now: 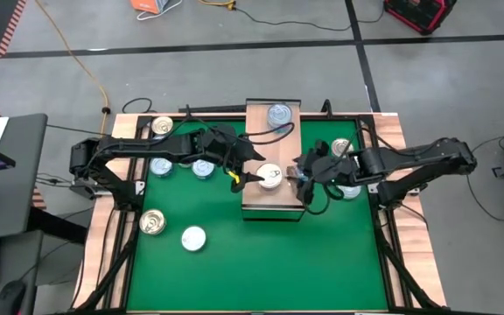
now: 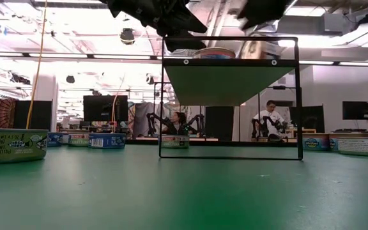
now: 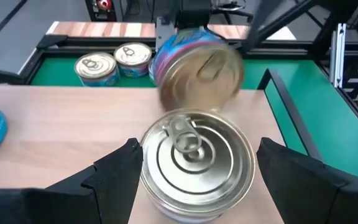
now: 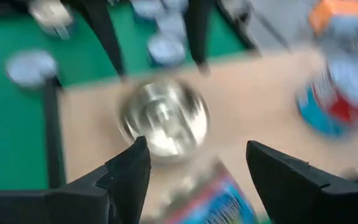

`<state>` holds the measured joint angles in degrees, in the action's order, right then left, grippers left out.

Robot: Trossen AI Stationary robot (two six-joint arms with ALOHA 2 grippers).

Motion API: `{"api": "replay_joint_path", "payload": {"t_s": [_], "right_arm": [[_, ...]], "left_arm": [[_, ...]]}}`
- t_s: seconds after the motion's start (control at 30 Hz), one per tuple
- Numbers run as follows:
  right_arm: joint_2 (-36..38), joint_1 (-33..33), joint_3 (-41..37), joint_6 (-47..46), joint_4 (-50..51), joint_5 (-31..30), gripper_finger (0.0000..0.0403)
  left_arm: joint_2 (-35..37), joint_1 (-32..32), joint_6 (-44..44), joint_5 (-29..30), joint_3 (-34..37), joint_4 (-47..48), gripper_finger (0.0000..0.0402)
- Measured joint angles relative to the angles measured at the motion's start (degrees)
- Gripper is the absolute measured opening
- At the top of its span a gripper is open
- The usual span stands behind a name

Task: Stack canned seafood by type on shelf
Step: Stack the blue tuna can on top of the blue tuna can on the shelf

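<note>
So I've got both arms over the shelf (image 1: 271, 162) in the middle of the green mat (image 1: 261, 254). My left gripper (image 3: 194, 171) has its fingers spread wide around a silver-topped can (image 3: 194, 155) standing upright on the plank near the shelf's front end, fingers on either side, can't tell if they actually touch it. Right gripper (image 4: 194, 171) is closed around a can, coming in from the other side, and the blue-labelled can (image 3: 197, 62) hangs tilted just beyond the silver one, looks blurry. Another can (image 1: 279, 114) sits at the shelf's far end. The rest are loose on the mat: four (image 1: 182, 166) along the left side near the far edge, two (image 1: 173, 229) toward the left front, a couple by the right edge (image 1: 344, 149).
</note>
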<state>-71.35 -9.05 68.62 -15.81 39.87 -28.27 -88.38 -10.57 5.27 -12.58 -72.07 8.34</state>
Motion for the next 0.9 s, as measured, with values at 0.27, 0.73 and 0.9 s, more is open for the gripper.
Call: {"api": "replay_joint_path", "payload": {"t_s": [0.27,0.73,0.9], "right_arm": [[0.68,-1.18,0.02,-12.93,15.96,-1.21,0.0292],[2.70,-4.06,0.04,-19.76,18.58,-1.92,0.0292],[2.07,-3.61,-0.56,-25.71,27.09,0.91,0.0292]], "left_arm": [[-0.07,0.02,1.42,1.50,0.00,1.37,0.0302],[1.01,0.02,2.48,2.78,0.00,4.69,0.0302],[2.13,0.05,2.68,2.97,-0.02,5.12,0.0302]]}}
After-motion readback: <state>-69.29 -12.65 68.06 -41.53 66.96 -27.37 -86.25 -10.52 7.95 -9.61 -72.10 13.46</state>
